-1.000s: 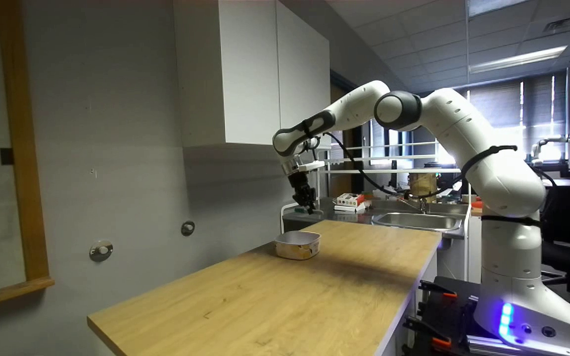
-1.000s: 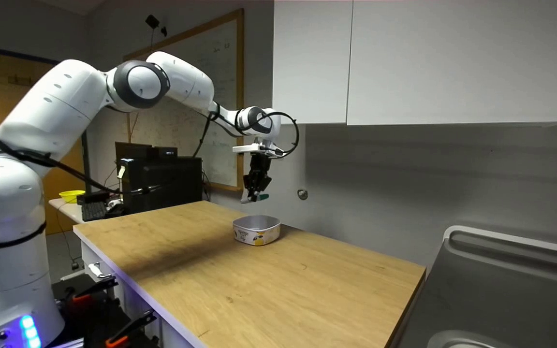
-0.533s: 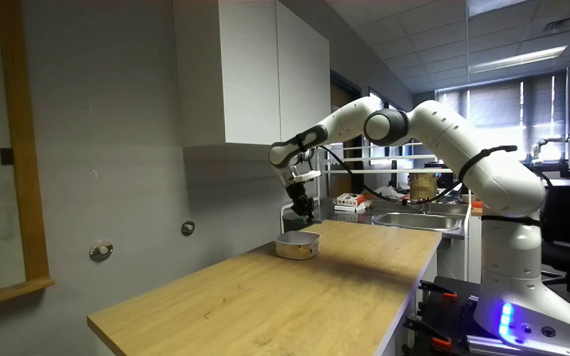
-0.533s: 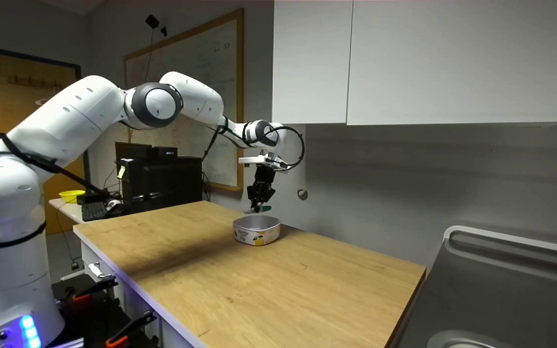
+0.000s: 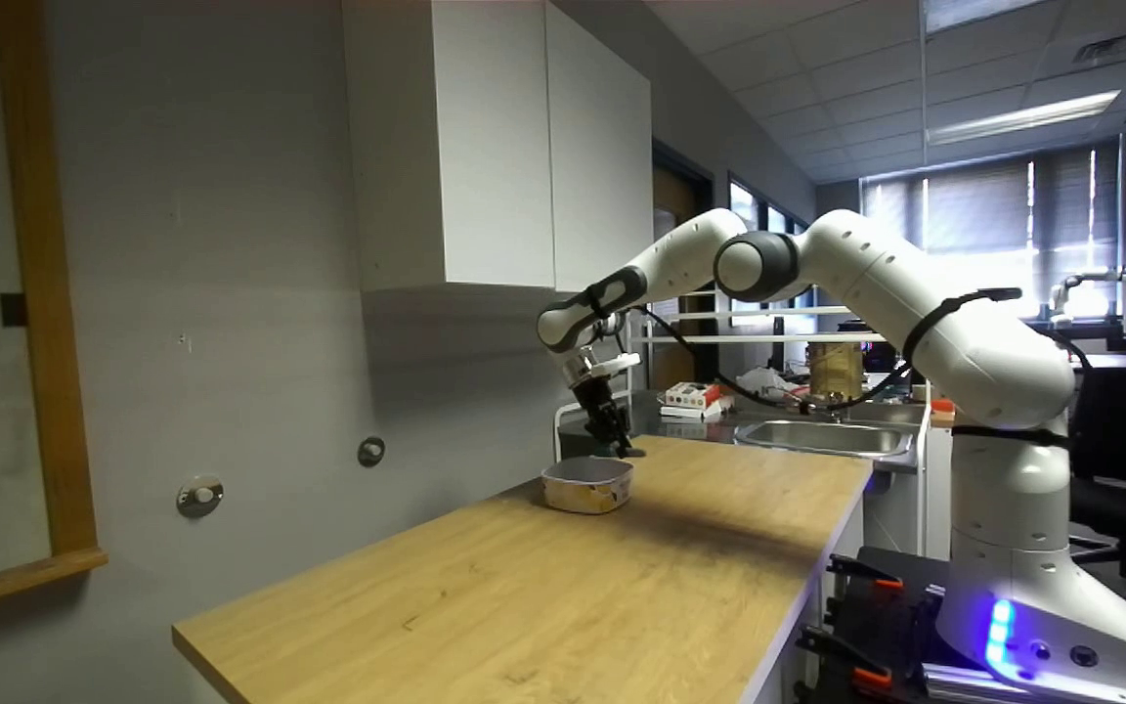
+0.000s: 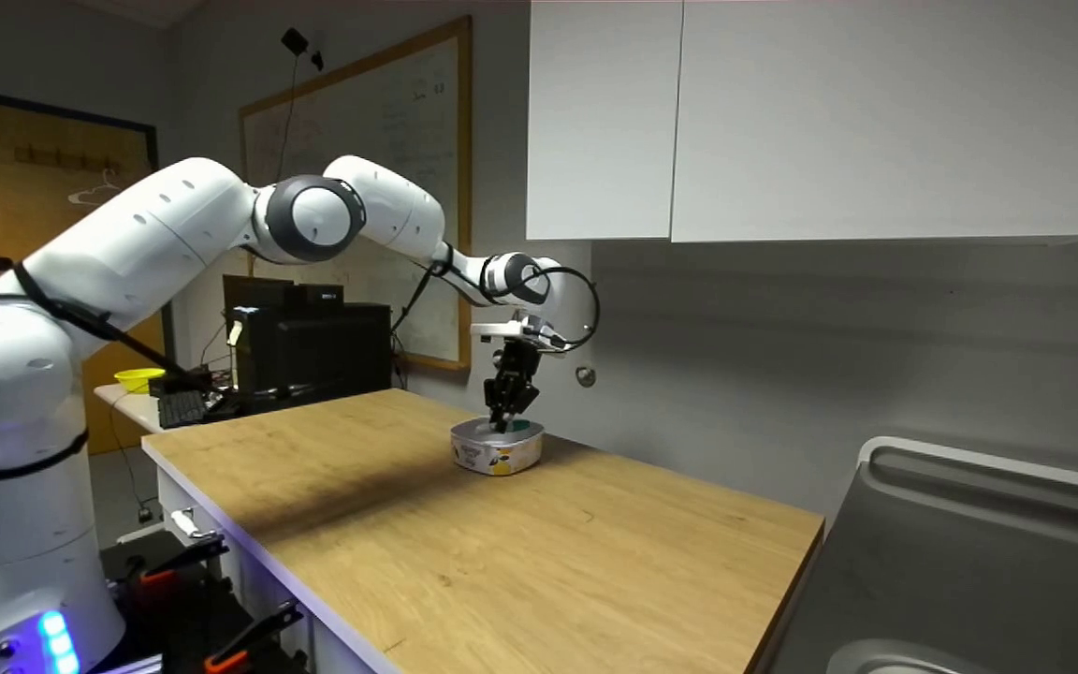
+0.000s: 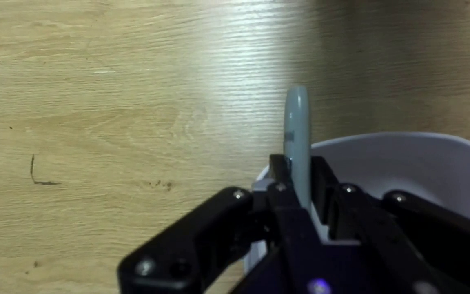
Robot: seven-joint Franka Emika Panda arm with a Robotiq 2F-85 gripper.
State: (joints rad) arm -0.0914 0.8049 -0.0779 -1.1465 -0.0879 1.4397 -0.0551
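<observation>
My gripper [image 7: 299, 165] is shut on a pale grey marker [image 7: 298, 118], which sticks out well beyond the fingertips in the wrist view. A green end of the marker [image 6: 522, 426] shows in an exterior view. Directly below is a white oval bowl [image 6: 492, 459] printed with lemons, upright on the wooden counter. The gripper [image 5: 619, 448] points down over the bowl's rim, low and close to it. Whether marker or fingers touch the bowl I cannot tell. In the wrist view, the bowl's pale inner wall [image 7: 414, 163] lies right of the fingers, partly covered by them.
The wooden counter [image 5: 524, 587] backs onto a grey wall. White cabinets [image 6: 829, 122] hang above it. A sink [image 5: 822, 437] and small boxes [image 5: 690, 396] stand beyond it, and a dark computer case [image 6: 314, 346] stands beyond another end. Black clamps [image 6: 254, 635] sit near the robot base.
The arm has come down with the marker in its grip, from well above the bowl to its rim. The bowl has stayed in place.
</observation>
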